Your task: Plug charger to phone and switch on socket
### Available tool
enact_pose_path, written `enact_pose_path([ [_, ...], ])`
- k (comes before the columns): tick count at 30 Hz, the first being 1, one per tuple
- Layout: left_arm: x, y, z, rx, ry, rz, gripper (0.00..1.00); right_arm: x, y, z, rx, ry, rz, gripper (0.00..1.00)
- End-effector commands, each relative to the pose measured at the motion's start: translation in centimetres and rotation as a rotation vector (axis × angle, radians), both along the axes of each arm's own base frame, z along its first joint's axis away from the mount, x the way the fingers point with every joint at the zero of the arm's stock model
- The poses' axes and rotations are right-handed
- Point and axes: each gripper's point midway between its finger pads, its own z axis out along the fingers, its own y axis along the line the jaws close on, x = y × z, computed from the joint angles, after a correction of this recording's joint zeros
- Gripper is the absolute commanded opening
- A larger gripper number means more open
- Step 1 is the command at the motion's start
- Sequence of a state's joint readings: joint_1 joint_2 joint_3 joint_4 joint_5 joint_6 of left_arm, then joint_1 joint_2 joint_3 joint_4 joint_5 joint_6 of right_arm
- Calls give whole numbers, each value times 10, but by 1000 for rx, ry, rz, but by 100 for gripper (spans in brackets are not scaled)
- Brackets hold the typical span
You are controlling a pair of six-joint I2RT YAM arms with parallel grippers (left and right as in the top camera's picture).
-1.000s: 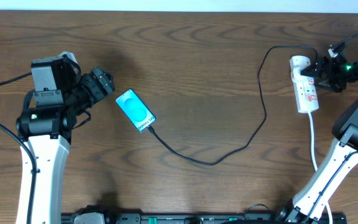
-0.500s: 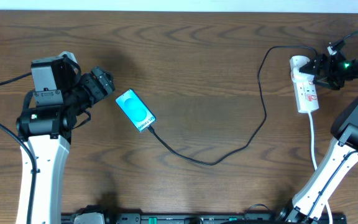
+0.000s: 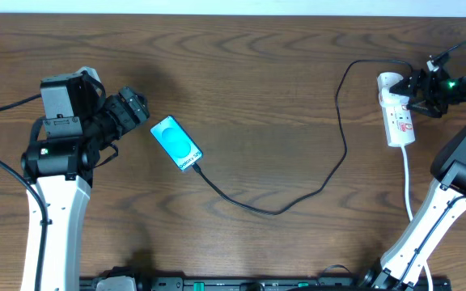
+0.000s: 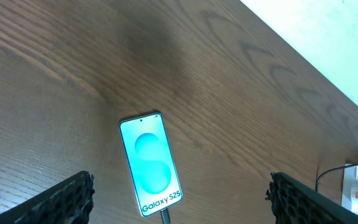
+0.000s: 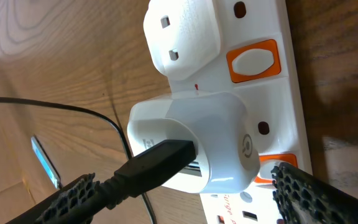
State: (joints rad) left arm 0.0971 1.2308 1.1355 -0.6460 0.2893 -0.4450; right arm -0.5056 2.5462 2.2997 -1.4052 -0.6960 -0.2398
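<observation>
The phone [image 3: 176, 143] lies face up on the wood table, cyan screen lit, and it also shows in the left wrist view [image 4: 150, 163]. The black charger cable [image 3: 277, 211] is plugged into the phone's lower end [image 4: 164, 216] and loops right to the white power strip [image 3: 399, 113]. In the right wrist view its black USB plug [image 5: 160, 162] sits in a white adapter [image 5: 222, 137] on the strip. My left gripper [image 3: 138, 108] is open and empty, just left of the phone. My right gripper [image 5: 184, 176] is open and straddles the adapter, one fingertip [image 5: 303, 190] beside an orange switch [image 5: 271, 165].
A second orange switch [image 5: 253, 60] sits further along the strip, next to a white plug [image 5: 182, 37]. The strip's thick white cord [image 3: 407, 182] runs toward the front edge beside the right arm. The table's far edge meets a pale wall [image 4: 328, 43].
My right gripper has shifted slightly toward the strip's far end. The phone, cable and left arm have not moved.
</observation>
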Motion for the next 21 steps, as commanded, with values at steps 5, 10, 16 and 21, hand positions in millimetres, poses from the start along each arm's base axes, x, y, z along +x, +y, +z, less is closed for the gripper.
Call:
enact_pose_path([
  [5, 1, 0, -1, -10, 1, 1, 91, 9, 12, 1, 40, -10, 3, 90],
  [10, 1, 0, -1, -10, 2, 1, 91, 11, 17, 1, 38, -13, 14, 89],
  [16, 1, 0, -1, -10, 2, 1, 91, 10, 18, 0, 36, -11, 15, 89],
  [21, 1, 0, -1, -10, 2, 1, 91, 9, 18, 0, 36, -6, 15, 89],
])
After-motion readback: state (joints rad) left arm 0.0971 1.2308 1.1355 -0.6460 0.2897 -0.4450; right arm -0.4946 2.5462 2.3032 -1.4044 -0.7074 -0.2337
